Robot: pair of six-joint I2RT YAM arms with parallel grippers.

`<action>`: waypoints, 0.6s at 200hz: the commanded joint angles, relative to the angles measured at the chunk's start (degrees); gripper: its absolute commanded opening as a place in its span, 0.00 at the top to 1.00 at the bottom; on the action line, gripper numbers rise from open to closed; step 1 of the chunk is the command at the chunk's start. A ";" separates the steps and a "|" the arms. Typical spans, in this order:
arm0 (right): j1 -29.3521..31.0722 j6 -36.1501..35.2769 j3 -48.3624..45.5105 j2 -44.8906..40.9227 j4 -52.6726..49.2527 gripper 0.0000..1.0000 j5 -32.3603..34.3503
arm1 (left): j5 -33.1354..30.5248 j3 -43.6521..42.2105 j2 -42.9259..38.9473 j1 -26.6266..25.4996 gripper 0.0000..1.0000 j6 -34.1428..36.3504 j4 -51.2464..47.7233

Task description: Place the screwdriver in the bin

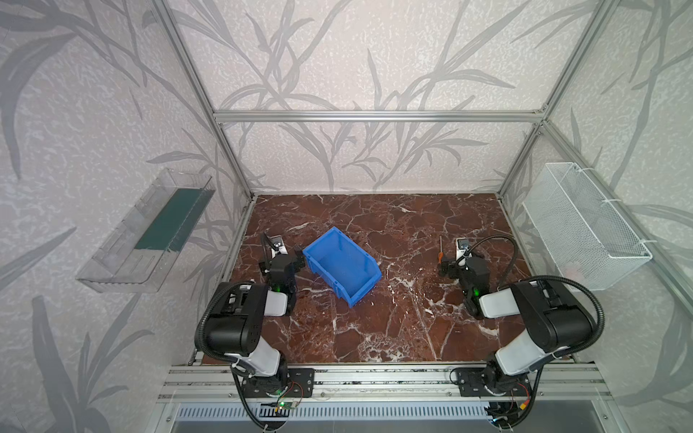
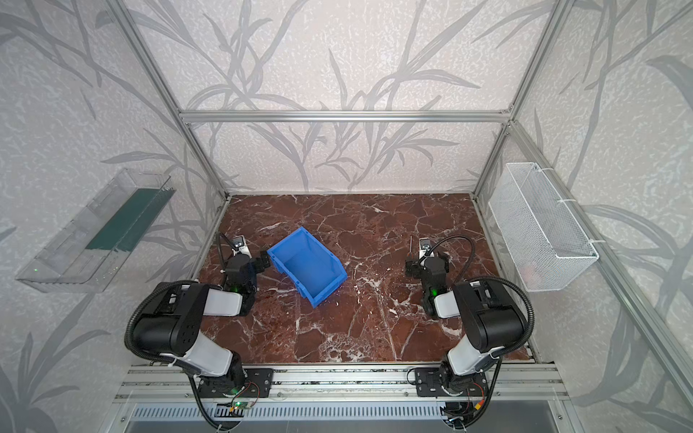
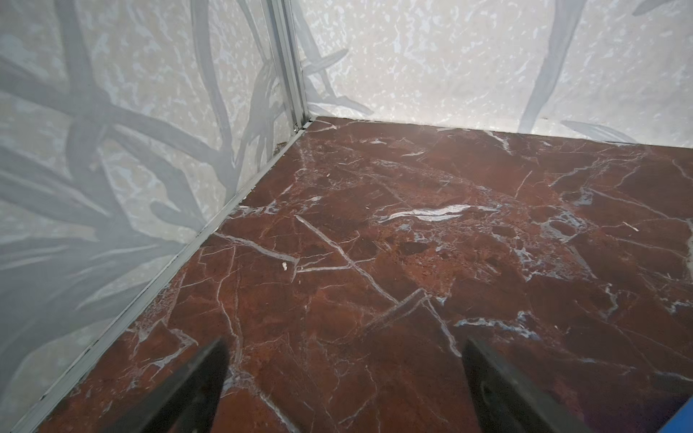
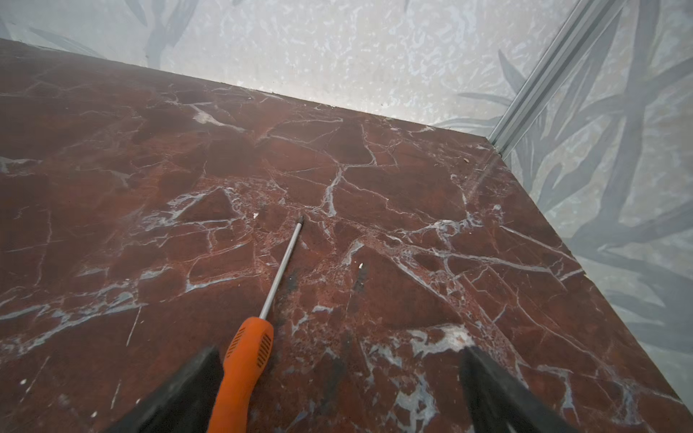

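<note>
The right gripper [image 4: 339, 352] hangs low over the table [image 4: 112, 187], jaws spread wide with nothing pinched. The screwdriver [image 4: 258, 330] lies flat between them, its orange handle close beside one finger, possibly touching it, though the wrist view is too blurred there to say. In a top view its shaft [image 1: 440, 243] points to 12 o'clock. It looks light and stiff. The ribbed handle should give the surest hold, as the thin smooth shaft would likely roll or slip. The empty bin [image 1: 333, 258] sits well apart at the screwdriver's 9 o'clock, and the left gripper [image 3: 345, 343], jaws also spread and empty, sits at the bin's 9 o'clock
</note>
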 commanded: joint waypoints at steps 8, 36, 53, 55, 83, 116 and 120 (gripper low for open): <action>-0.19 0.57 0.84 -1.27 0.65 0.01 -0.14 | -0.45 0.36 -0.18 -0.01 0.01 0.02 0.05; -0.13 0.55 0.84 -1.26 0.60 0.01 -0.17 | -0.48 0.41 -0.15 0.03 0.01 0.01 0.03; -0.13 0.57 0.84 -1.29 0.59 0.01 -0.18 | -0.52 0.42 -0.20 0.05 0.01 -0.04 0.05; -0.13 0.53 0.84 -1.29 0.59 0.01 -0.17 | -0.53 0.41 -0.16 0.00 0.01 -0.04 0.09; -0.18 0.53 0.84 -1.31 0.59 0.01 -0.17 | -0.28 0.51 -0.22 0.04 0.01 -0.10 -0.05; -0.14 0.57 0.84 -1.28 0.51 0.01 -0.17 | 0.20 0.58 -0.31 0.37 0.01 -0.45 -0.61; -0.16 0.55 0.84 -1.24 0.51 0.01 -0.20 | 0.18 0.62 -0.32 0.33 0.01 -0.45 -0.57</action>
